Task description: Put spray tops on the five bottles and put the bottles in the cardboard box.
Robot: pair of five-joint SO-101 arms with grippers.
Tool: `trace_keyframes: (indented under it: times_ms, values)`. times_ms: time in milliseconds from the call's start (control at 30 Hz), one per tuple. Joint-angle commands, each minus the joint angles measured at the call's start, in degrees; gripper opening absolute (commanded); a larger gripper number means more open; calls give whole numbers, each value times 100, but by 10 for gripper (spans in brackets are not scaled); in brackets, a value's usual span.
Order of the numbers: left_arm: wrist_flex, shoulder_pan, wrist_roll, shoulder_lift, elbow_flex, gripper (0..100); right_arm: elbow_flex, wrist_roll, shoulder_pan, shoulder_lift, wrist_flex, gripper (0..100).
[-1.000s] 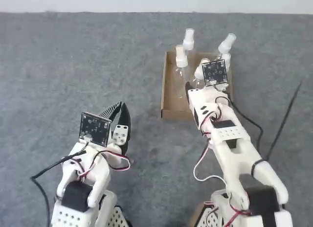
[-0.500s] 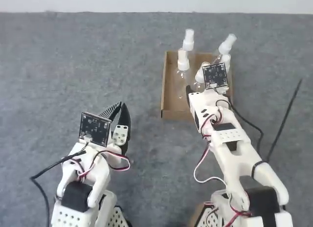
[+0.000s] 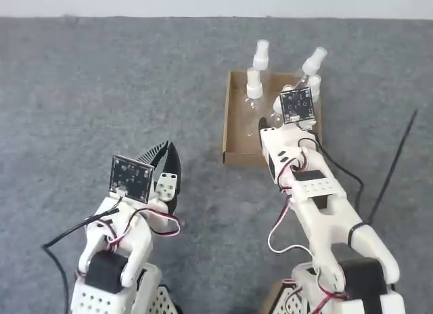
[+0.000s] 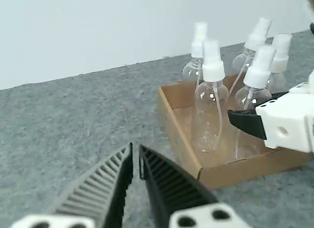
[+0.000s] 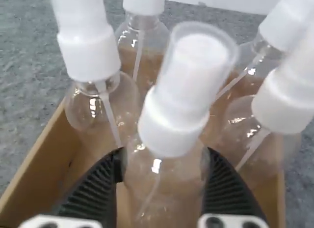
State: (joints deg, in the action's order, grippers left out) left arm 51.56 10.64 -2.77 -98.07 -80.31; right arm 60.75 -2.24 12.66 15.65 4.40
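The right gripper (image 5: 159, 188) clamps a bottle (image 5: 181, 105) upright inside the box (image 3: 230, 124) among 4 others, all 5 wearing spray tops. The left gripper (image 4: 135, 159), jaws together, hangs well apart over the table (image 3: 101, 77). Only release seems left.

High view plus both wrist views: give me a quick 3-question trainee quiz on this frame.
1. True or false: the left gripper is holding a bottle.
2. What is the right gripper shut on? A) a loose spray top B) a capped bottle at the cardboard box C) the box wall
3. Fill in: the left wrist view shows ___ white spray tops.
Key: 1 false, it is shut on nothing; 2 B; 3 five.
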Motion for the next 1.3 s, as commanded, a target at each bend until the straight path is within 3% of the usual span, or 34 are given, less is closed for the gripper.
trace_keyframes:
  times_ms: [0, 1267]
  values:
    - [-158, -35, 9, -79, 22, 12, -44, -79, -22, 92, 40, 138]
    - [-185, -35, 9, -79, 22, 12, -70, -352, 136, 101, 75, 169]
